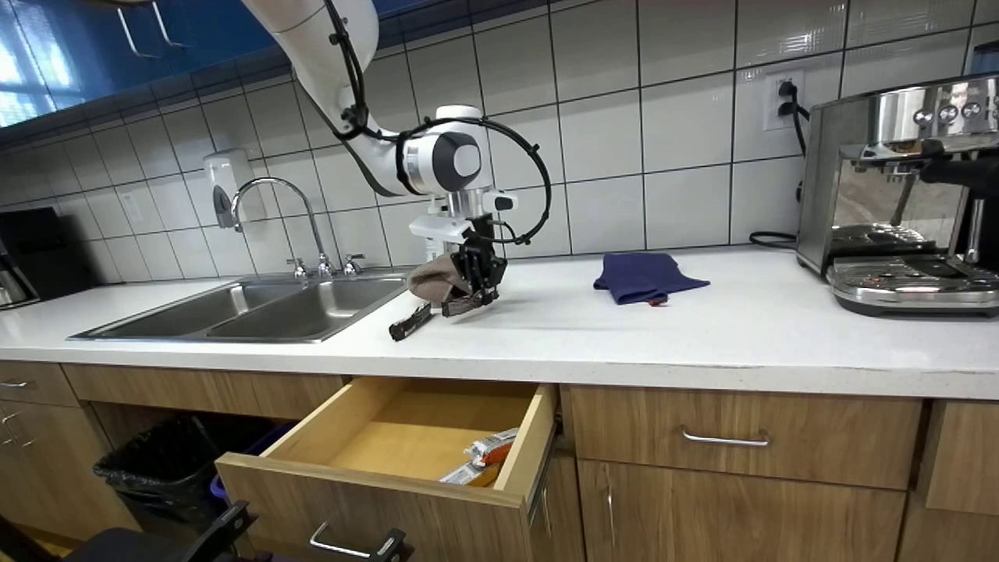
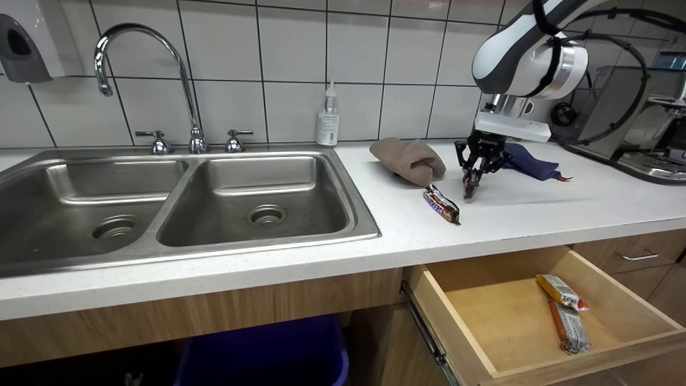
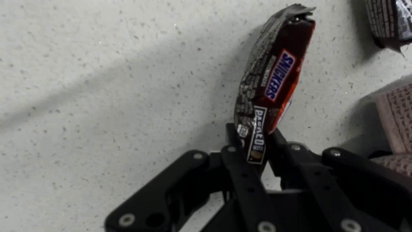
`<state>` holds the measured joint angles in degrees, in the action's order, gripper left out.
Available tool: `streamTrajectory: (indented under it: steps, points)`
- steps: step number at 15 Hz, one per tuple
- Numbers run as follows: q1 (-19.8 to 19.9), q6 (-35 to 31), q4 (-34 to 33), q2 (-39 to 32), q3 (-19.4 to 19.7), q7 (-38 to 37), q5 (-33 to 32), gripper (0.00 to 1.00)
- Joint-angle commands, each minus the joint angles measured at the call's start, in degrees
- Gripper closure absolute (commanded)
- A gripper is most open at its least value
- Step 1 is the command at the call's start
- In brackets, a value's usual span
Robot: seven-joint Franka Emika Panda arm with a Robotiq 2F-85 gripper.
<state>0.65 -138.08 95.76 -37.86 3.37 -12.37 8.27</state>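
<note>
so the pincer (image 3: 254, 141) has a snickers bar (image 3: 280, 74) pinched by one end, squeezed down to a narrow gap with the wrapper between its tips and most of the bar poking out past them. it's all down low at the worktop (image 2: 525, 209), right of the sink (image 2: 361, 214), though i can't tell if the bar's free end touches the surface.

a second wrapped bar (image 2: 442, 205) lies just to the left with a bunched brown cloth (image 2: 410, 160) on its far side, and a blue cloth (image 1: 648, 275) sits further right. nearer and lower, a pulled-out drawer (image 2: 509, 316) holds a yellow-wrapped bar (image 2: 560, 291) and an orange-wrapped bar (image 2: 569, 327).

imo an end grip like that probably lets the bar swivel or droop, so squeeze firm and even without mashing it. any lift should be slow and straight up, clear of the stuff on the left.
</note>
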Motion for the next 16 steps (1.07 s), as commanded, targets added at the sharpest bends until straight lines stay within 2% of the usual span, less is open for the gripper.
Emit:
streamTrajectory:
  steps: [1, 16]
  points:
    - [-0.01, -3.70, 9.91, 6.96, -0.53, 0.26, 0.37, 0.94]
    - [-0.54, -15.80, 38.55, 24.94, -0.56, 0.08, 0.74, 0.94]
